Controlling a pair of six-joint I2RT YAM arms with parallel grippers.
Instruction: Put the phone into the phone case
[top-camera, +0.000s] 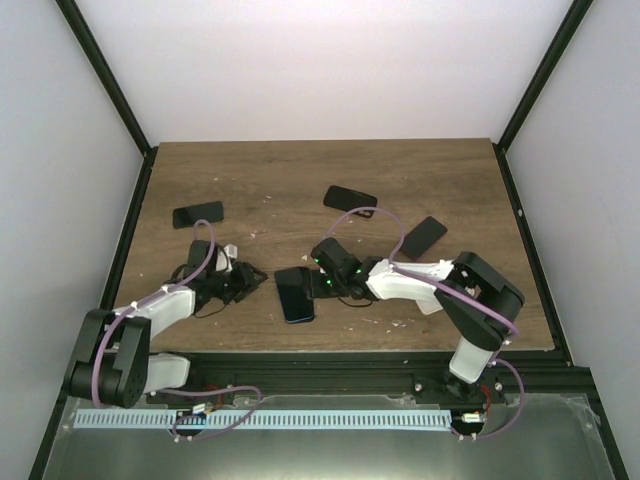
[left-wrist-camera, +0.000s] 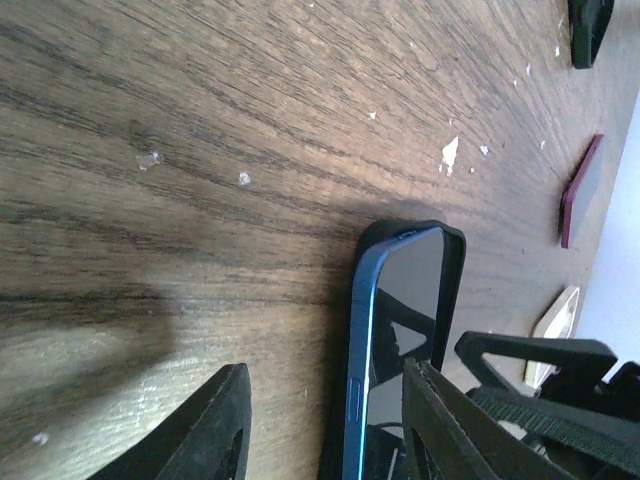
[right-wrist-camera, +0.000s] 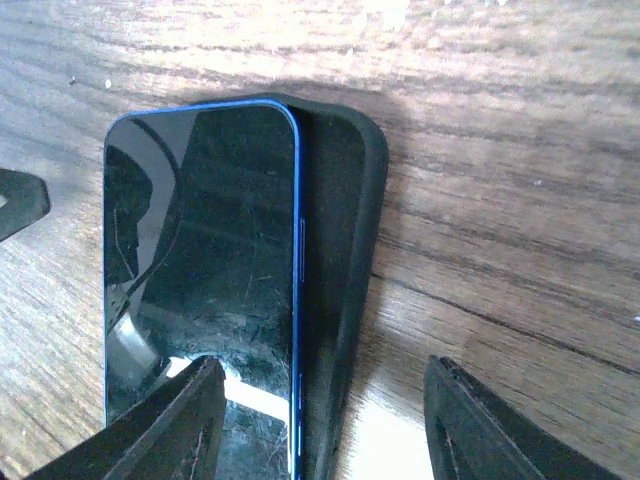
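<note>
Right wrist | phone half in case, one long edge unseated | left pincer apart | right pincer apart | to do: press flush

The phone has a glossy, finely scratched glass face and a shiny blue rim, the phone case looks matt black and rubbery, and the table is matt, grained wood.

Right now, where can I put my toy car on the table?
The wooden table's far strip, along its back edge, is bare. Near the middle it's crowded: the left hand and right hand flank the blue phone.
</note>
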